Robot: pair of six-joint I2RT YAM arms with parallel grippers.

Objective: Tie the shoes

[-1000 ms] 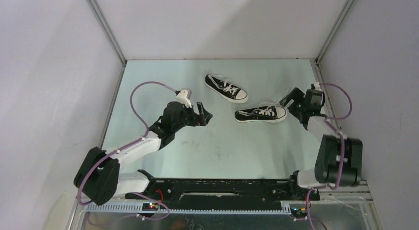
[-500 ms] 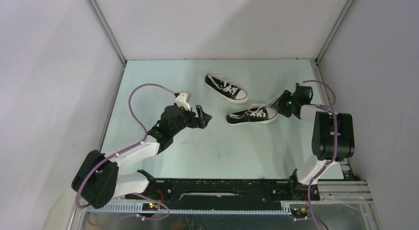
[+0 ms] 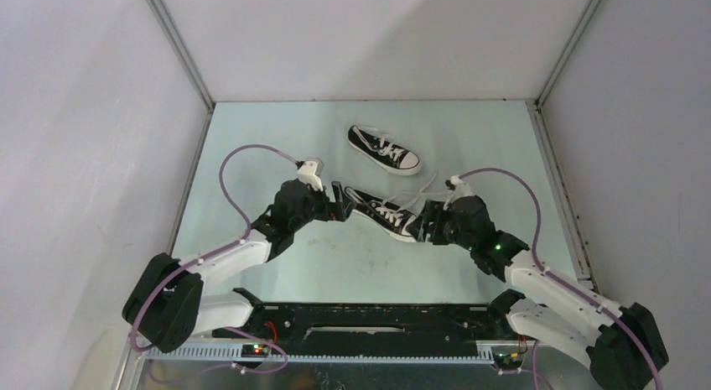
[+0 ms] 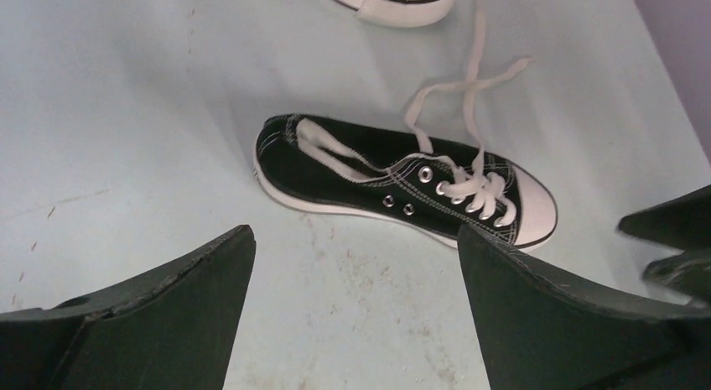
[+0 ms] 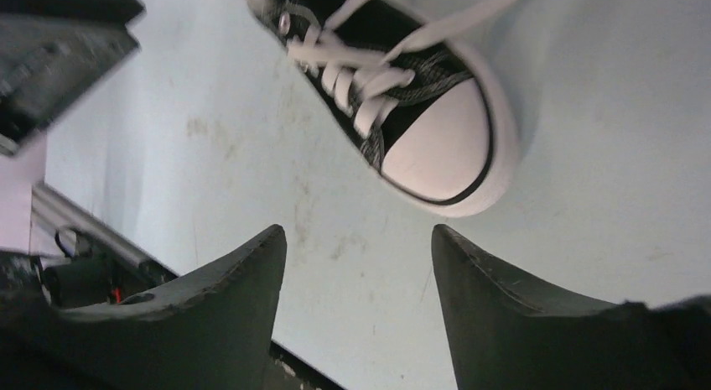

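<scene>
Lying upright on its sole near the middle of the counter (image 3: 277, 138), the near shoe (image 3: 381, 211) sits at a slant, its heel toward the left arm and its white toe cap (image 5: 436, 147) toward the right arm. We see its laces (image 4: 469, 84) threaded through the eyelets but untied, the loose ends trailing across the counter on the far side of the shoe. The far shoe (image 3: 384, 148) rests farther back, apart from the near one, with its toe also pointing right; from the left wrist only its toe shows, at the top edge. Our left hand (image 3: 339, 199) hovers just beside the heel of the near shoe, spread wide, its two dark fingers (image 4: 168, 314) framing the shoe from the side and gripping nothing. Our right hand (image 3: 424, 225) sits just beside the toe cap, its fingers (image 5: 520, 314) apart with only bare counter between them; the toe lies just beyond the fingertips, not touching them. So the near shoe lies between our two hands, and neither hand holds the shoe or a lace.
</scene>
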